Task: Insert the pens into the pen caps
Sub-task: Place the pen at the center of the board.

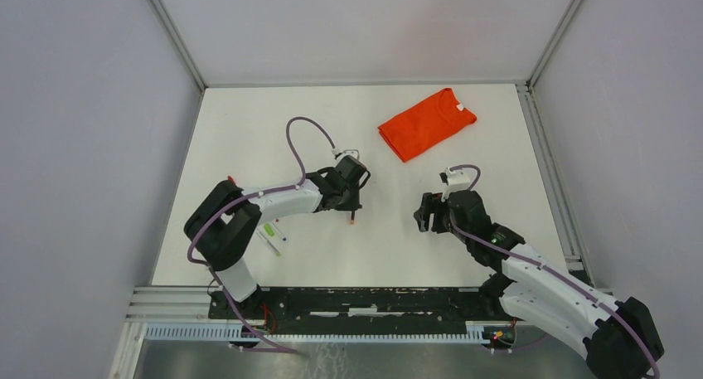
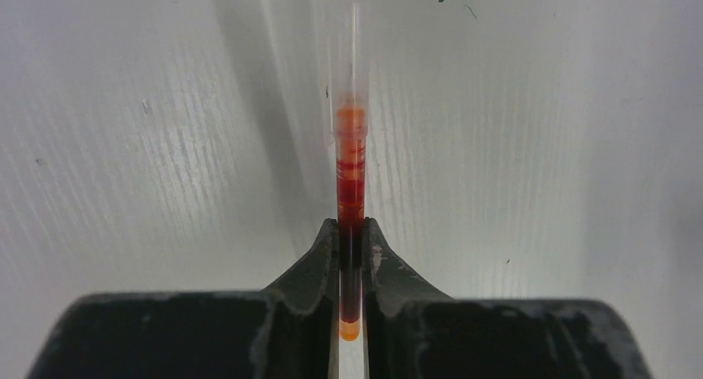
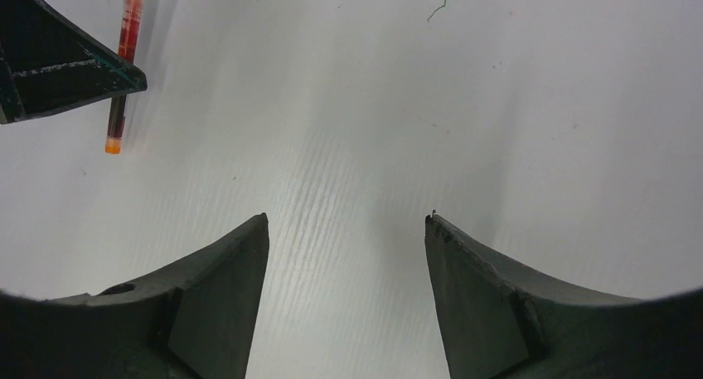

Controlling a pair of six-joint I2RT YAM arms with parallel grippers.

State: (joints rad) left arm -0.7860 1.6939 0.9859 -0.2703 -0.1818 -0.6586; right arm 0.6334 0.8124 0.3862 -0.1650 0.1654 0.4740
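White table (image 1: 249,147), grey walls on three sides. Take the folded orange shirt (image 1: 427,123) as your landmark.

1. Left gripper (image 2: 351,230): you find it left of the shirt and nearer the arm bases. Its jaws are clamped on an orange pen (image 2: 351,172), which runs lengthwise between the fingers with an orange end poking out behind them.
2. Right gripper (image 3: 347,219): you find it nearer the bases than the shirt, almost straight in front of it. Its jaws stand wide apart with nothing between them.
3. Loose pens (image 1: 270,230), one green-ended: you see them on the table well left of the shirt, beside the left arm.
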